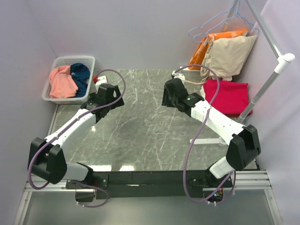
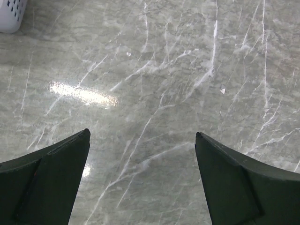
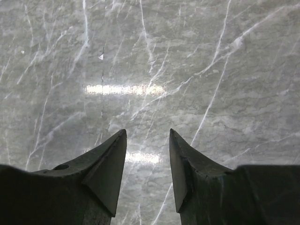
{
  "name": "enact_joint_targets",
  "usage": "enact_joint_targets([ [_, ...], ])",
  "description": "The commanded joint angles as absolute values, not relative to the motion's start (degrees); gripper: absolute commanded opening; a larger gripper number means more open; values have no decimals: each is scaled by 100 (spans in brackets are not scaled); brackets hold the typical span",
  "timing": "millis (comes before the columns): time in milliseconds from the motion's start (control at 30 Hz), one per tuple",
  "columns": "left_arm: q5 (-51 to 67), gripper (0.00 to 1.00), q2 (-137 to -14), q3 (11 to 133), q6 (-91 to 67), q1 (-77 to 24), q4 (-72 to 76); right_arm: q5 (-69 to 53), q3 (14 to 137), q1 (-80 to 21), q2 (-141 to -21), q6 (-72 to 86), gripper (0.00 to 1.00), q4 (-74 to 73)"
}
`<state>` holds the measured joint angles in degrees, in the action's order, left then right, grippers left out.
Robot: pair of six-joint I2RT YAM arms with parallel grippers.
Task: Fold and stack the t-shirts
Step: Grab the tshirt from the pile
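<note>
The left gripper (image 2: 141, 132) hangs over the bare marble table (image 1: 140, 126) with its jaws spread wide and nothing between them. Its wrist view shows only stone and, cut off at the far-left corner, a bit of the white basket (image 2: 9, 14). The right gripper (image 3: 147, 131) is also released, its jaws standing closer together with a clear gap over bare stone. From above, both sets of fingers partly show past the black wrist housings, but the wrist cameras show better how they stand. The basket sits at the far-left corner of the table and holds the salmon-pink shirt (image 1: 62, 82) on its left and the navy-blue shirt (image 1: 82, 77) on its right. Both are crumpled and partly sunk below the rim, and no neck label can be made out. The crimson-red shirt (image 1: 227, 96) lies flat at the far right of the table. Its far edge is covered by a beige garment (image 1: 229, 56) on a hanger, and its right edge is crossed by a white pole (image 1: 262, 91). An orange garment (image 1: 206, 47) hangs mostly hidden behind the beige one. A small red object (image 1: 95, 78) beside the basket is a fitting on the left gripper's wrist.
</note>
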<state>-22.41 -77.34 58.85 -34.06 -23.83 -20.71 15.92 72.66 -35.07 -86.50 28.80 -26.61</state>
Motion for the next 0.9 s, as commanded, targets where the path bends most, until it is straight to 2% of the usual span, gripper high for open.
enact_joint_targets([
  [0,-2347,99,-7366,6038,-3375,-2417,-1995,1573,7462,-3551,-8745,2777,49,-2540],
  [333,-2750,99,-7558,6467,-3269,-2356,-2197,1468,7462,-3551,-8886,2848,48,-2470],
  [433,-2961,99,-7909,6906,-3471,-1909,-2451,1476,7453,-3551,-8912,2856,48,-2461],
  [467,-2979,99,-8049,7091,-3593,-1490,-2722,1468,7453,-3551,-8921,2848,48,-2444],
  [567,-3119,93,-8665,7812,-3849,-908,-3014,1477,7479,-3551,-8947,2856,48,-2461],
  [700,-2866,87,-9323,8436,-3955,-309,-3058,1520,7471,-3559,-8965,2874,48,-2487],
  [867,-2452,84,-10062,9184,-4096,535,-3217,1582,7488,-3559,-9017,2839,48,-2505],
])
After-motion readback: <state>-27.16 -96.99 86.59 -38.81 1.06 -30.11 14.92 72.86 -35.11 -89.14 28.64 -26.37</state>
